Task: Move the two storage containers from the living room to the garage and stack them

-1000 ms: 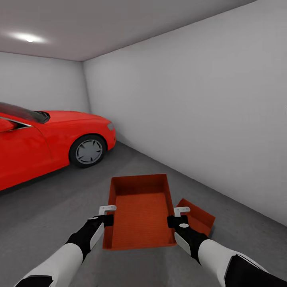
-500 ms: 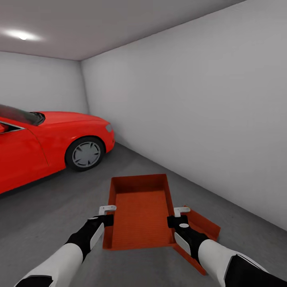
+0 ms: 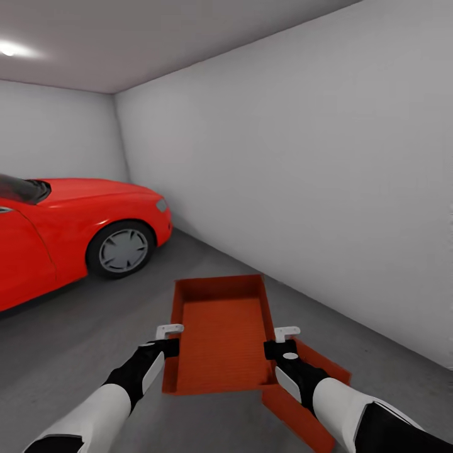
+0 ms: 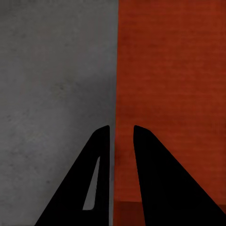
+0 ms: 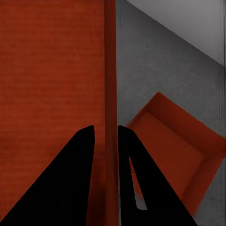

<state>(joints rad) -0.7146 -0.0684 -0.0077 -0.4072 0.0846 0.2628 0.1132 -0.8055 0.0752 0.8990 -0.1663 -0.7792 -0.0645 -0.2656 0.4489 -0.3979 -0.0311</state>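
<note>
An orange-red, finely ribbed rectangular bin [image 3: 220, 333] hangs above the dark grey speckled concrete floor [image 3: 75, 327], carried between both arms. The left gripper [image 3: 168, 329] is pinched onto its left wall, the right gripper [image 3: 286, 331] onto its right wall. A second matching bin [image 3: 308, 402] lies on the floor under the right gripper.

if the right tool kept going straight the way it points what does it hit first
Probably the second container on the concrete floor: the right tool, clamped on the carried container's wall, points down toward it, though depth is unclear.
</note>
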